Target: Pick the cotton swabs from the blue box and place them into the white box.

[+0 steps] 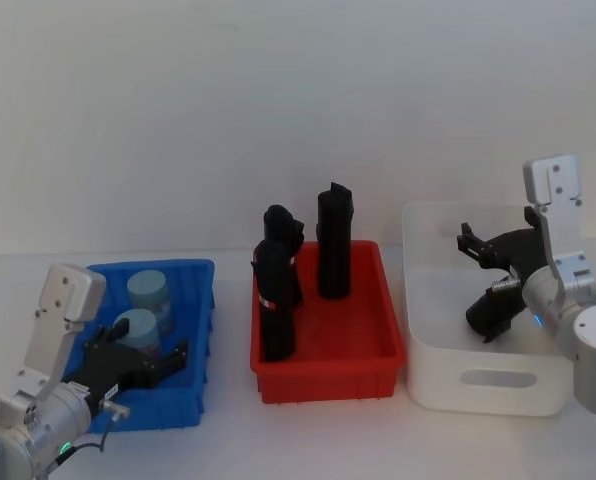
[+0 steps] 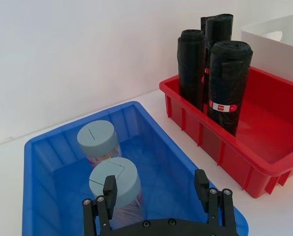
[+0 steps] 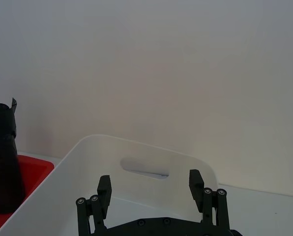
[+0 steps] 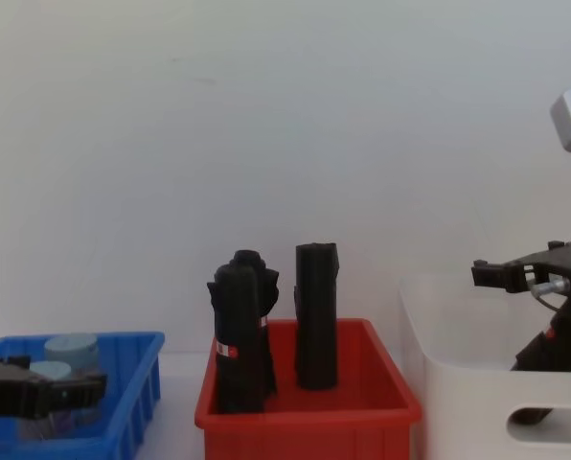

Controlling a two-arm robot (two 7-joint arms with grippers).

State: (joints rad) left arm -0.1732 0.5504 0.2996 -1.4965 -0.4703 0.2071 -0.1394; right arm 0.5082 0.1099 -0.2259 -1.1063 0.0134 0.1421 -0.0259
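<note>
Left hand (image 2: 155, 181), white table (image 1: 308, 442), pale wall (image 1: 278, 100)

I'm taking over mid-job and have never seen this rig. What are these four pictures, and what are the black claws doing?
This is a two-armed robot, and each black claw is a gripper. One picture looks down from its head, one looks across from its chest, and one comes from each wrist. On the white table stand a shallow bright-blue plastic box holding two clear grey-lidded cotton swab jars, a red plastic bin with upright black rolls, and a tall white plastic box. The left gripper is open beside the nearer jar, gripping nothing. The right gripper is open and empty over the white box.
</note>
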